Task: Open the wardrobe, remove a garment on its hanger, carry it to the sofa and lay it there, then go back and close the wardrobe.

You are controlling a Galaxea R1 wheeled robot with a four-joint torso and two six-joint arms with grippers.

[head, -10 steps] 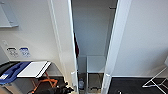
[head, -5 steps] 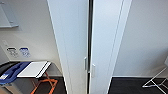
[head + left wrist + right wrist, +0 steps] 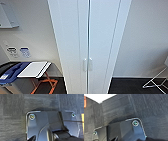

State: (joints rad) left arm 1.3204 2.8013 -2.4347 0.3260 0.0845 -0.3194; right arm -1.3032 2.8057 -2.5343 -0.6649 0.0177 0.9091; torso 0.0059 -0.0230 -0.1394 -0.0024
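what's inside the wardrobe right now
Nothing inside can be seen: the wardrobe has both doors shut, handles side by side, so its contents are covered.

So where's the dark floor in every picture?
Head view: dark floor along the bottom, both sides of the white wardrobe.
Left wrist view: dark floor behind the robot's plate.
Right wrist view: same, behind the plate.
Shared landmark: orange stand legs, probably the orange slivers in wrist views.

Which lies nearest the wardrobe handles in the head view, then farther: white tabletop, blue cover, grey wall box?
1. White tabletop, low, left of the wardrobe handles.
2. Blue cover, farther left, beside the tabletop.
3. Grey wall box, high at far left.
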